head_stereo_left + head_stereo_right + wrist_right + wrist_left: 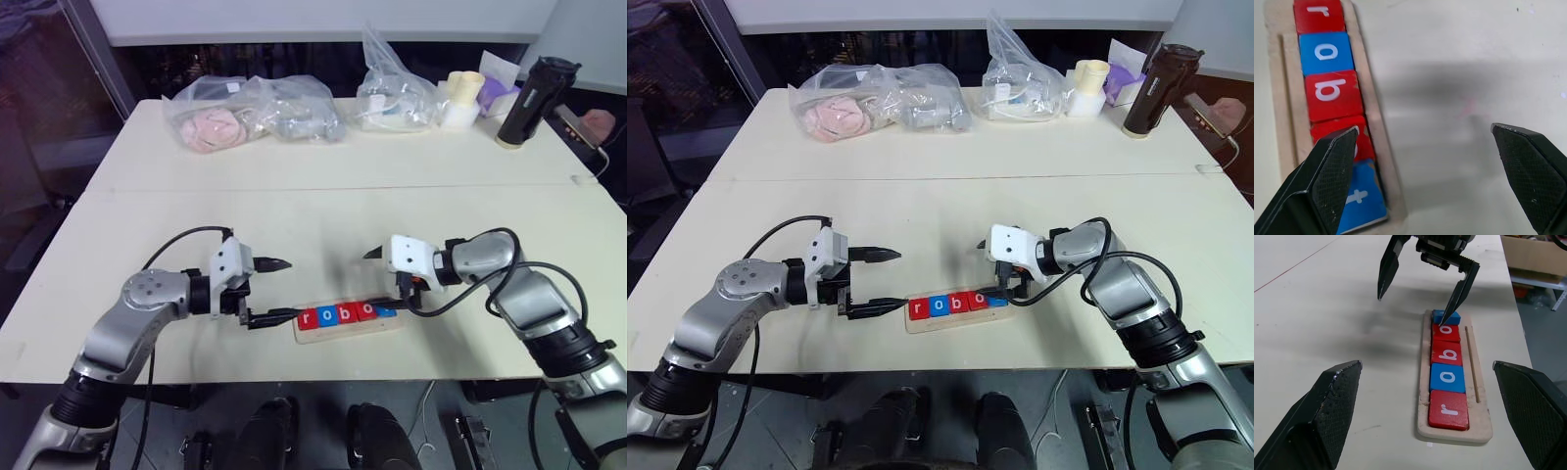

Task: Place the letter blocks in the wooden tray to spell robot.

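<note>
Wooden tray (345,329) lies lengthwise between the arms near the table's front edge, all five letter blocks (1448,378) seated reading r-o-b-o-t; right gripper (390,272), spread and empty, hangs over the t end, left gripper (276,290), likewise spread, beside the r end.

2 pale tables (323,211) butted together; dark floor (39,245) beyond, possibly a cardboard box (1535,257).
</note>
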Robot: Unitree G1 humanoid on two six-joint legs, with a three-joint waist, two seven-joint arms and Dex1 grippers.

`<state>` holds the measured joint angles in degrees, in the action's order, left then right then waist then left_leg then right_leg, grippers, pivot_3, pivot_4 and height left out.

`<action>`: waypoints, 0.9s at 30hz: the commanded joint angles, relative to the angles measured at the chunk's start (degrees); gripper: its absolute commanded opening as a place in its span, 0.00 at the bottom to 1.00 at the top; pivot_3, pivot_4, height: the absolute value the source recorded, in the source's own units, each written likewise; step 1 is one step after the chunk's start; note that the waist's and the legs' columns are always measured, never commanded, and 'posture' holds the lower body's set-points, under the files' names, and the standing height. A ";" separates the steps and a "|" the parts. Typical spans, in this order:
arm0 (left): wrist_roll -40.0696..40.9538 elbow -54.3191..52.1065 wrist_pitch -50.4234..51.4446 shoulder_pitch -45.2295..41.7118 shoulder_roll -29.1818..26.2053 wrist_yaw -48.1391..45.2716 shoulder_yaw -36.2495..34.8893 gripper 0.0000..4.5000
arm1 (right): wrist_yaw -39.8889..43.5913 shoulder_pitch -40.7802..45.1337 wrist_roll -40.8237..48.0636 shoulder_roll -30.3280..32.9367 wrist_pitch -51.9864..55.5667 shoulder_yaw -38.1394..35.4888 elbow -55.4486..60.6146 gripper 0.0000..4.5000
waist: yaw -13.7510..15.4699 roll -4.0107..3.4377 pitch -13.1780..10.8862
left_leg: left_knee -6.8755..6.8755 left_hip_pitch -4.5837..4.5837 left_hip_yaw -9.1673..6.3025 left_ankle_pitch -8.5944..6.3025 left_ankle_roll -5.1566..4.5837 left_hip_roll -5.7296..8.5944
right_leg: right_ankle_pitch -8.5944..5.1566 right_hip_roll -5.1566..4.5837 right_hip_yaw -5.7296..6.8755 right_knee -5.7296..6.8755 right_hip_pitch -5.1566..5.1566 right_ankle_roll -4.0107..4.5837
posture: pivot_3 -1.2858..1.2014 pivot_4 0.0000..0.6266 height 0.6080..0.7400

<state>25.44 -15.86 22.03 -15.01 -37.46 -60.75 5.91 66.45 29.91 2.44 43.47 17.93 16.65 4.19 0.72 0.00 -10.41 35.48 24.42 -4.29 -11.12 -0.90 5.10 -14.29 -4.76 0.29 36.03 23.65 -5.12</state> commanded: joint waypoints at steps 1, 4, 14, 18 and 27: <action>0.27 -1.45 -0.29 -0.32 0.09 0.32 -0.56 1.00 | 0.65 0.61 -0.31 0.62 -1.71 -0.40 0.40 1.00 | -0.02 0.00 0.00 | 0.00 0.00 0.00 0.00 0.00 0.00 | 0.00 0.00 0.00 0.00 0.00 0.00 | 0.52 0.24 0.98; 0.24 -1.37 -0.36 -0.35 0.11 0.32 -0.56 1.00 | 1.23 0.44 -0.44 1.20 -2.08 -0.60 0.43 1.00 | -0.02 0.00 0.00 | 0.00 0.00 0.00 0.00 0.00 0.00 | 0.00 0.00 0.00 0.02 0.00 -0.01 | 0.52 0.24 0.98; 0.12 -1.04 -0.45 -0.77 0.37 0.22 -0.42 1.00 | 2.00 -0.29 -1.75 3.28 -4.11 -1.17 -0.64 1.00 | -0.01 0.00 0.00 | 0.02 0.00 0.00 0.00 0.00 0.00 | 0.00 0.00 0.00 0.02 0.00 0.00 | 0.52 0.24 0.98; 0.07 -0.93 -0.55 -0.83 0.39 0.09 -0.41 1.00 | 2.11 -0.17 -1.78 3.89 -4.61 -1.62 -0.99 1.00 | -0.02 0.00 0.00 | 0.02 0.00 0.00 0.00 0.00 0.00 | 0.00 0.00 0.00 0.02 0.00 0.00 | 0.52 0.24 0.98; -0.04 -1.04 -0.68 -0.68 0.40 0.10 -0.42 1.00 | 1.17 -0.45 3.88 4.55 2.44 -8.42 1.52 1.00 | 0.01 0.00 0.00 | 0.03 0.00 0.00 0.00 -0.01 0.00 | 0.00 0.00 0.00 0.02 -0.01 0.00 | 0.52 0.24 0.98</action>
<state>25.39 -15.85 22.02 -15.49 -37.02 -60.77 5.92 68.28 29.27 3.86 46.78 18.49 12.32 3.02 0.73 0.00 -10.41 35.51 24.42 -4.29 -11.12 -0.91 5.09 -14.29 -4.76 0.29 36.05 23.65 -5.12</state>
